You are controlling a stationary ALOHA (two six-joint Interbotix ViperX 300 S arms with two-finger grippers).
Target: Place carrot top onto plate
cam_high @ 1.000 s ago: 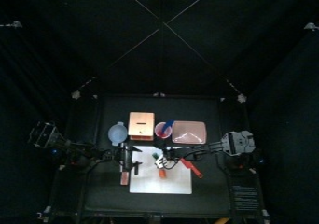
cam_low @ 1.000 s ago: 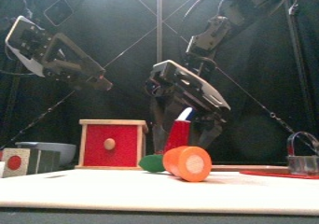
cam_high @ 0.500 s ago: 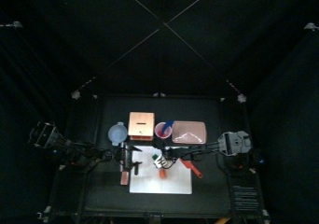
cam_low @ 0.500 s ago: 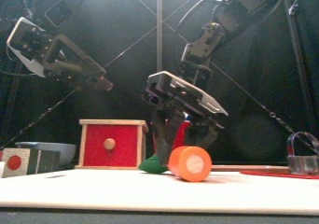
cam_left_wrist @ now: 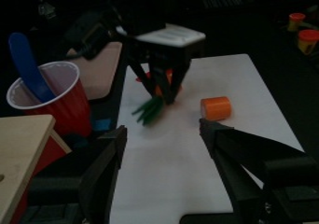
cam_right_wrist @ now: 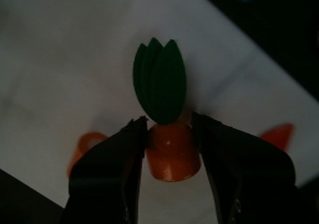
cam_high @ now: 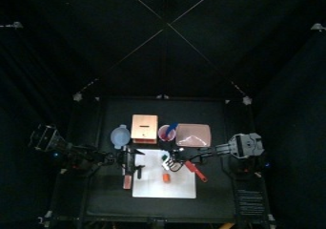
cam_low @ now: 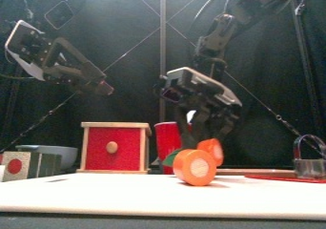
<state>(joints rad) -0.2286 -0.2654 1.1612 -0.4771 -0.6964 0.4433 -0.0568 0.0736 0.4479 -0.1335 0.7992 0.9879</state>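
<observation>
Above the table (cam_high: 114, 206), your right pincer (cam_right_wrist: 169, 139) has lifted the clamped carrot top (cam_right_wrist: 161, 78); plate (cam_high: 193, 134) next; left pincer (cam_left_wrist: 162, 162) wide.

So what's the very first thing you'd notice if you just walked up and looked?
The right gripper, hanging just above the white mat mid-table: its jaws pinch an orange carrot piece with green leaves sticking out. Next, another orange carrot chunk lies on the mat at the front. Then the red cup with a blue stick in it, just behind the mat.
</observation>
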